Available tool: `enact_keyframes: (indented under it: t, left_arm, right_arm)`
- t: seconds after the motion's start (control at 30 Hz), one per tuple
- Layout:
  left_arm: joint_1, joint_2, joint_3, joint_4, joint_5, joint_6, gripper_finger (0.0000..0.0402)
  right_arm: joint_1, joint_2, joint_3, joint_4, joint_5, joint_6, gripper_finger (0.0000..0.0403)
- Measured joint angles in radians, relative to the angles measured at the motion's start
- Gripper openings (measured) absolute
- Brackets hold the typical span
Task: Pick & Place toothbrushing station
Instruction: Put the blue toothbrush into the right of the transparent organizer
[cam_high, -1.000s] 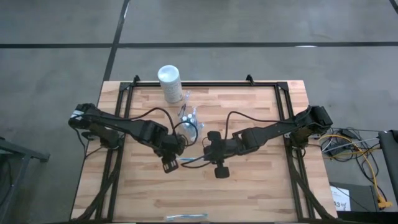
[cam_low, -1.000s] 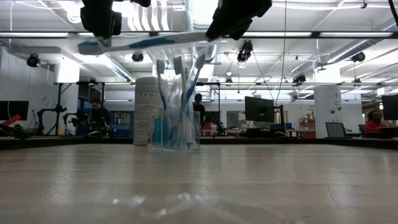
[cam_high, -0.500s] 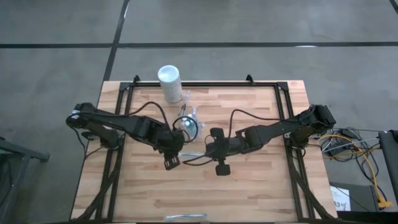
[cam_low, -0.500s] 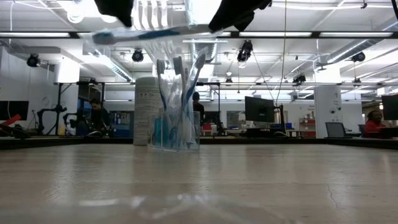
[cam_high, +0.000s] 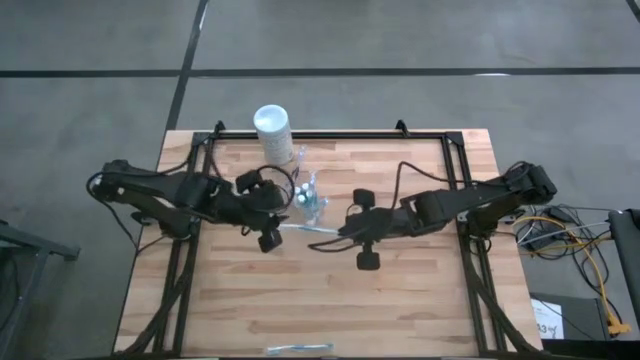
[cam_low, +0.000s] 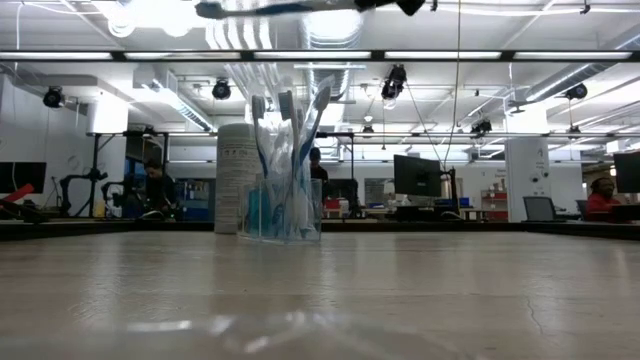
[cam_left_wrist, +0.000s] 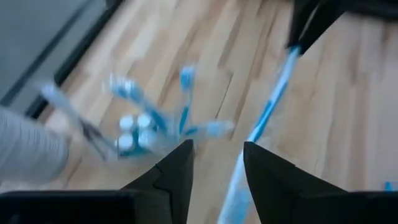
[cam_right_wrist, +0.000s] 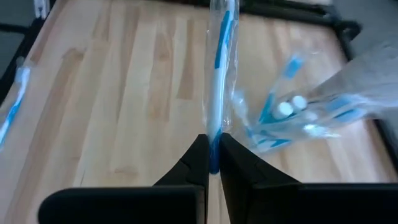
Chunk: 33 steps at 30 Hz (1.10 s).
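The toothbrushing station (cam_high: 308, 196), a small clear holder with several blue-and-white toothbrushes upright in it, stands on the table's far middle (cam_low: 282, 205). Just on its near side a single blue-and-white toothbrush (cam_high: 310, 230) hangs high over the table (cam_low: 270, 8), with my right gripper (cam_high: 345, 233) shut on its right end. My left gripper (cam_high: 270, 240) is at the brush's left end, open, and in the left wrist view the brush (cam_left_wrist: 267, 106) runs in between its fingers (cam_left_wrist: 217, 168). My right gripper pinches the toothbrush's end (cam_right_wrist: 214, 149) between its two fingers, slanting down from the table's right, with the fingers along the brush. The brush sticks out ahead of them toward the left, about level and clear of the table. My left gripper: whether its fingers touch the brush's free end (cam_left_wrist: 239, 180), I cannot tell.
A tall white cylinder with a round lid (cam_high: 272, 133) stands behind the station at the far edge. Another toothbrush (cam_high: 300, 348) lies at the table's near edge. Bare wood shows on the near half of the table (cam_high: 330, 300).
Both grippers have risen and drawn a little toward the far edge and the station. The toothbrush has gone up with them, staying about level, to the top of the low view. My left gripper has turned at the wrist and has left the low view.
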<state>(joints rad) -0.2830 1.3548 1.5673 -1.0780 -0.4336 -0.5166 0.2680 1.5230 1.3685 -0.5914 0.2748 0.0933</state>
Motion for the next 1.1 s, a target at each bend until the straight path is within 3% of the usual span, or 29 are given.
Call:
enact_keyframes:
  t: [0.13, 0.3, 0.5, 0.6, 0.73, 0.87, 1.0, 1.1]
  left_arm:
    - [-0.019, -0.031, -0.001, 0.157, -0.087, 0.069, 0.0144]
    - [-0.067, -0.063, -0.031, 0.356, -0.23, 0.266, 0.0144]
    - [-0.083, -0.078, -0.106, 0.405, -0.314, 0.264, 0.0144]
    - [-0.089, -0.09, -0.157, 0.523, -0.38, 0.287, 0.0145]
    - [-0.095, -0.114, -0.239, 0.748, -0.469, 0.406, 0.0144]
    - [-0.096, -0.154, -0.357, 1.089, -0.53, 0.556, 0.0144]
    - [-0.096, -0.203, -0.497, 1.427, -0.532, 0.716, 0.0145]
    - [-0.096, -0.255, -0.603, 1.598, -0.473, 0.744, 0.0144]
  right_arm:
    - [0.0, -0.036, 0.0, -0.001, 0.041, -0.001, 0.0015]
    - [0.0, -0.087, 0.0, -0.005, 0.07, -0.011, 0.0015]
    - [0.0, -0.167, -0.002, -0.006, 0.096, -0.004, 0.0015]
    - [0.0, -0.2, -0.003, -0.006, 0.096, -0.007, 0.0015]
    - [0.0, -0.233, -0.02, -0.012, 0.096, -0.005, 0.0015]
    - [0.0, -0.261, -0.037, -0.011, 0.097, 0.011, 0.0015]
    - [0.0, -0.274, -0.049, -0.012, 0.103, 0.023, 0.0015]
    - [0.0, -0.28, -0.051, -0.011, 0.105, 0.023, 0.0015]
